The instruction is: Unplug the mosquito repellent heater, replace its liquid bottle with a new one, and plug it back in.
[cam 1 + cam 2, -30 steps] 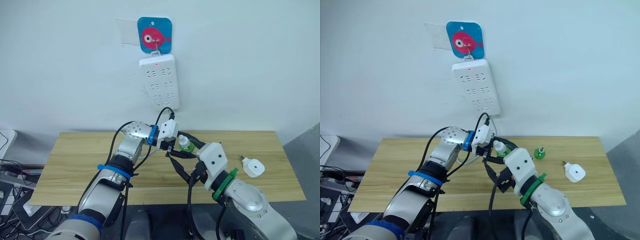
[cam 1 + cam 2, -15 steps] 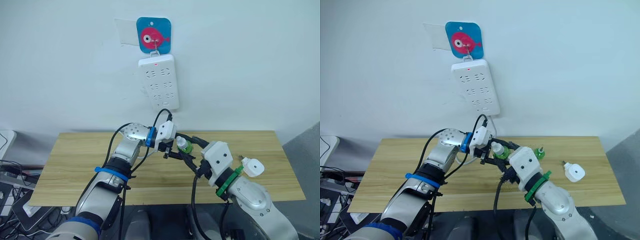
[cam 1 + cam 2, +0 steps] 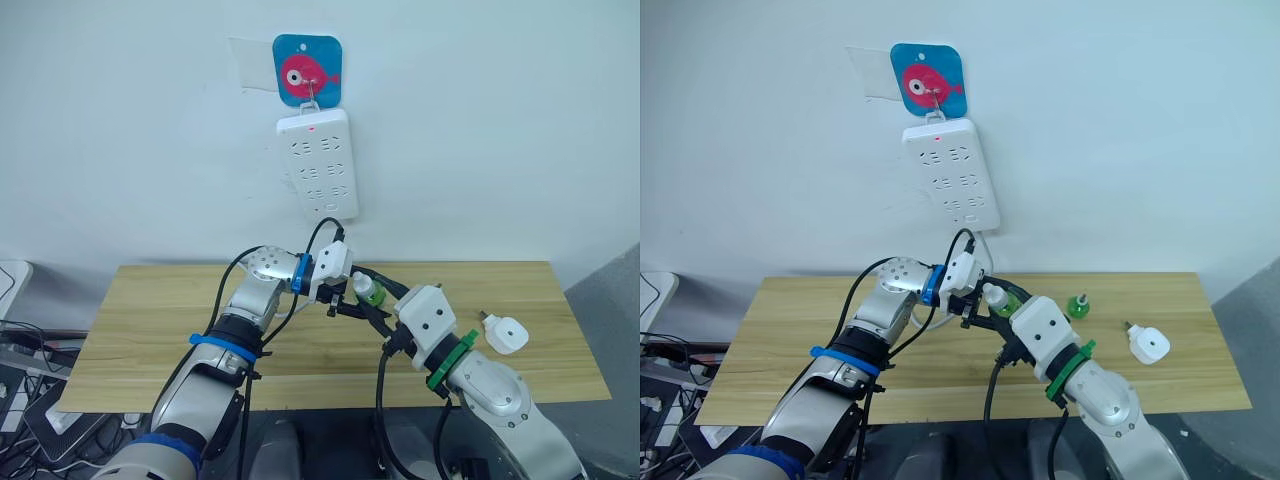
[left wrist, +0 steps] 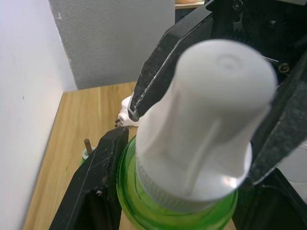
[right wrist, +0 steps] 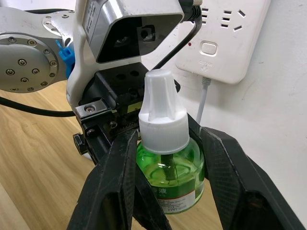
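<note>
Green glass bottle (image 5: 169, 176) (ribbed white cap), black fingers (image 5: 111, 191) flanking

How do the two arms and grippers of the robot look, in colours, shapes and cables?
The left arm is silver-grey metal with blue bands and a white wrist block; the right arm is alike but has a green band. Loose black cables run along both. Each of the left gripper and right gripper has two flat, tapered black fingers.

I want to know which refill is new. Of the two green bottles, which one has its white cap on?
The green bottle held between both grippers, left gripper and right gripper, has its white cap. The other bottle, standing on the table, shows a bare wick.
</note>
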